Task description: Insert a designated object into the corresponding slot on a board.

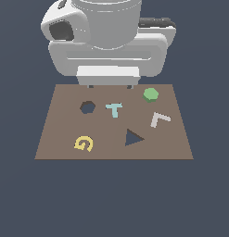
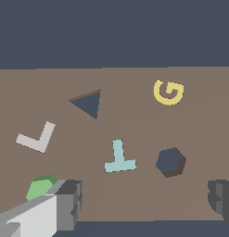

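1 arm hangs over the board's [image 1: 51, 139] far edge, upper centre of the exterior view, fingers [image 2: 69, 199] spread wide, holding nothing. Green hexagonal block [image 1: 150, 95] lies upper right; hexagonal slot [image 1: 87, 107] upper left.

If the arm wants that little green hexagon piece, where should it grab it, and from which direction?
Probably from straight above. The small flat green hexagonal block lies flat on the brown rectangular board, so only its side faces are grippable. Pinch two opposite parallel faces. The end effector is open, both fingers still well above the board.
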Robot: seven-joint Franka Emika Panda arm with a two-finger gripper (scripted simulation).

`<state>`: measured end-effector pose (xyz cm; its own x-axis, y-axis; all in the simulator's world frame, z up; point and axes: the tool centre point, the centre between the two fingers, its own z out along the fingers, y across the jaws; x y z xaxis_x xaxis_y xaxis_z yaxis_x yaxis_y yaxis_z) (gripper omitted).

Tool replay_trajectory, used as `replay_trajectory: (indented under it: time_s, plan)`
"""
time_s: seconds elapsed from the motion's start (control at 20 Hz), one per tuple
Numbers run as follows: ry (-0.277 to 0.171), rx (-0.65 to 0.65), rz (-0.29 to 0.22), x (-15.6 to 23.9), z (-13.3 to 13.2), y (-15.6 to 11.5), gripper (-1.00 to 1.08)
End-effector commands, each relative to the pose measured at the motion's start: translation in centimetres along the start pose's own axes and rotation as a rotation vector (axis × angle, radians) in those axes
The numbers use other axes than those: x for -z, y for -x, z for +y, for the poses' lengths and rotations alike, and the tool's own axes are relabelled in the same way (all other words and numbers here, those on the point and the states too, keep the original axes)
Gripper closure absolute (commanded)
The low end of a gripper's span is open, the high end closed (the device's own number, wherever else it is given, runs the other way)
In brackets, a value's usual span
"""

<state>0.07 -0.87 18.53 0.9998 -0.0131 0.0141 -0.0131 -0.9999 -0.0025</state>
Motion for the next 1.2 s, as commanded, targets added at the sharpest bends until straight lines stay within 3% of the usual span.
replay_trajectory:
  time_s: [0.0, 0.6, 1.15]
  plan:
    - [0.0, 0.0, 0.0, 0.0, 0.0, 0.0, -0.92]
    - [0.001, -0.061, -0.002, -2.2, -2.1, 1.9, -0.92]
    - [0.003, -0.213, -0.007, -7.5, -7.7, 6.1, -0.92]
